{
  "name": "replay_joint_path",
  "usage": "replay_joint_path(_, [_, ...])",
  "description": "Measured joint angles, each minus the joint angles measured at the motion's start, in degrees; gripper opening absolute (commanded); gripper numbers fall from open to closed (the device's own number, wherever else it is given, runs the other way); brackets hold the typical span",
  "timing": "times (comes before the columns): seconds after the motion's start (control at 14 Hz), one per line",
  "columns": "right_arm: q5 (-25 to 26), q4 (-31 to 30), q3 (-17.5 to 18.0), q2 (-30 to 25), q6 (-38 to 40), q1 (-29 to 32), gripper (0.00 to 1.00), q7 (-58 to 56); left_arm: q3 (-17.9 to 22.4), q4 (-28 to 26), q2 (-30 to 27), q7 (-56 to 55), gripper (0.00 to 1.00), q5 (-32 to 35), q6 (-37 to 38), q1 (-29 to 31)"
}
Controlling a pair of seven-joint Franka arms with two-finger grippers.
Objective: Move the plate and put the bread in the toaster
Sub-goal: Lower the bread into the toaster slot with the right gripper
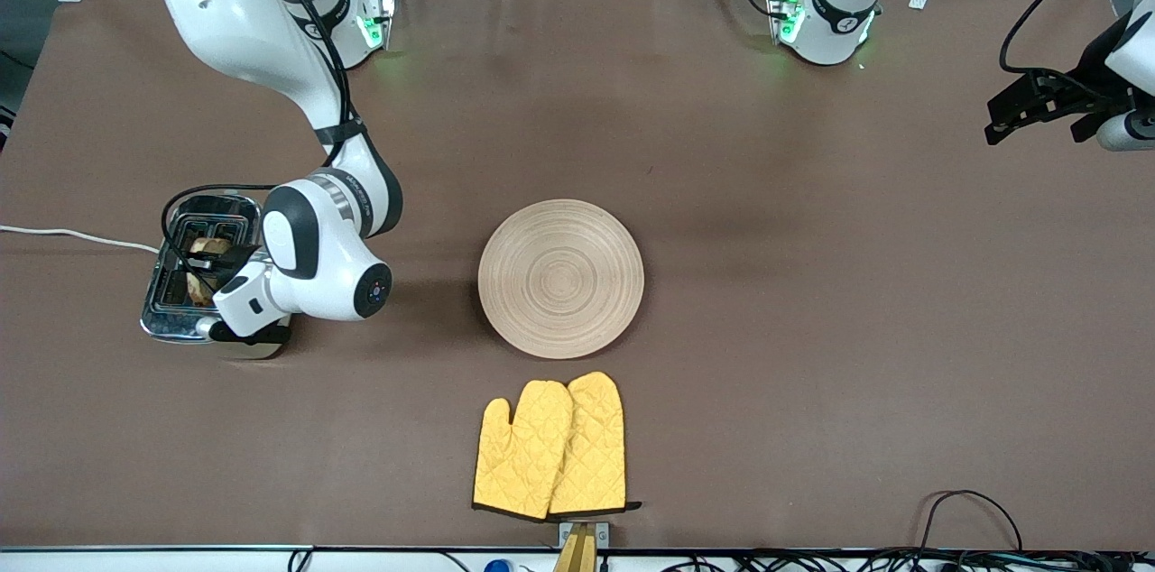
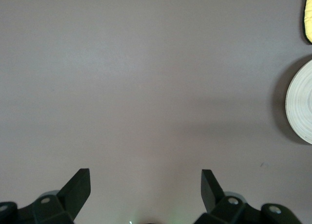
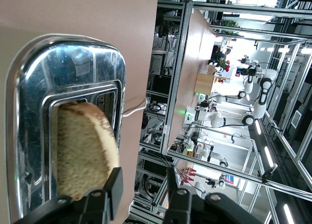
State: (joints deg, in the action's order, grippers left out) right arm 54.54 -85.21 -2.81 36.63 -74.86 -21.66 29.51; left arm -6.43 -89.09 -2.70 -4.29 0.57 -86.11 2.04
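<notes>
Step in hand: bread into toaster, near its end; one right gripper (image 3: 141, 195) sits over the one toaster (image 1: 194, 270) at the right arm's end of the table, its fingers parted and clear of the one slice of bread (image 3: 83, 151), which stands in a slot, so the slice looks let go. Next move, as a judgement: lift straight up without catching the crust, and see the slice seated. Also present: one plate (image 1: 561, 278) mid-table, bare; two yellow oven mitts (image 1: 550, 447) nearer the camera; one left gripper (image 2: 146, 190), spread wide and holding nothing, waiting over bare table.
</notes>
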Motion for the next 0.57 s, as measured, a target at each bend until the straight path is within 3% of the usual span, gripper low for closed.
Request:
replay_joint_path(0.36, [-0.19,0.01,-0.01,0.0,-0.31,0.43,0.95,0.3,0.0,0.0,0.0,0.0,1.0,0.0,0.0,0.0])
replay_joint_path(0.43, [-0.39,0.03,-0.01,0.0,-0.85,0.69,1.0,0.31,0.0,0.0,0.0,0.0,1.0,0.0,0.0,0.0])
replay_joint_path(0.57, [-0.8,0.26,-0.01,0.0,-1.17,1.27,1.0,0.35,0.0,0.0,0.0,0.02,1.0,0.0,-0.01,0.0])
